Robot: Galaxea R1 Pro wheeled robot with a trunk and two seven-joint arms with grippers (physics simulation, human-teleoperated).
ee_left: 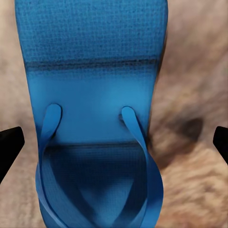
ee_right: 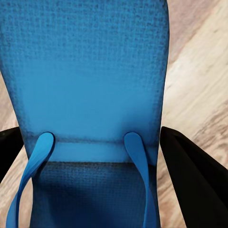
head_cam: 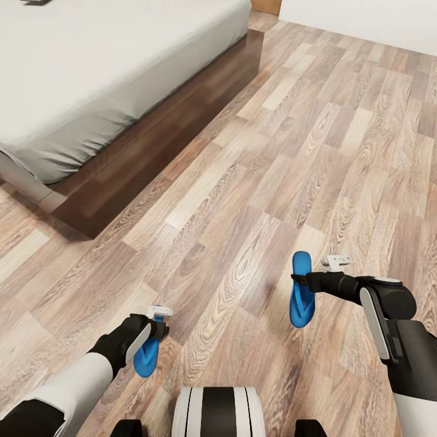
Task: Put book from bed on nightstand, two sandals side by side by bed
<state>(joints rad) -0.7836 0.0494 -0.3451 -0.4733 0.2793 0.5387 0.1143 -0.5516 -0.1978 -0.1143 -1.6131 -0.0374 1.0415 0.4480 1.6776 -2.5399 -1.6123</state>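
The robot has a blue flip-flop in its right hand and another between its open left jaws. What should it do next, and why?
Probably close the left hand on its sandal, then roll closer to the bed. The left hand is open around one sandal on the wood floor, and the right hand holds the other sandal. The bed's frame lies well ahead, so leaving them here would likely keep them too far from it.

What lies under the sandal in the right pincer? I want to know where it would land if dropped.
Bare wood-plank floor lies under the sandal held by the right pincer. The patch directly behind its sole is hidden.
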